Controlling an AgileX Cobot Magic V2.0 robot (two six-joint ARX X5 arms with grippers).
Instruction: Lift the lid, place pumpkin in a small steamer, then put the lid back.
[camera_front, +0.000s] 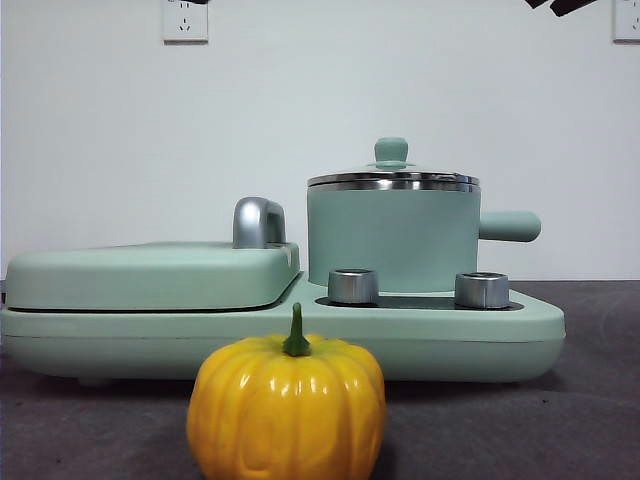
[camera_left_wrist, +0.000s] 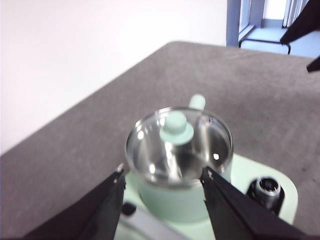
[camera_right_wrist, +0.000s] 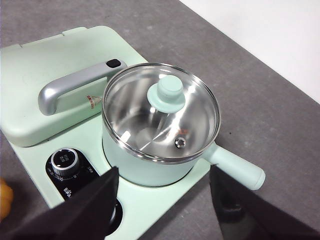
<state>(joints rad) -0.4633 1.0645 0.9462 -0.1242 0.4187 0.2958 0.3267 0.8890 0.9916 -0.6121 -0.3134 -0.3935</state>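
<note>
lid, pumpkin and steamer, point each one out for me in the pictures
lid (camera_right_wrist: 166, 93), right wrist view, on its mint-green knob.
pumpkin (camera_front: 286, 412), front view, on the middle of its ribbed yellow body.
steamer (camera_front: 392, 238), front view, on its mint-green side wall below the steel rim.

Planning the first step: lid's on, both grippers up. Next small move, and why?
Probably lower the left gripper, open above the small steamer, onto the lid knob. The lid still covers the steamer, so the pumpkin, on the table in front, cannot go in yet. The right gripper also hangs open above.
</note>
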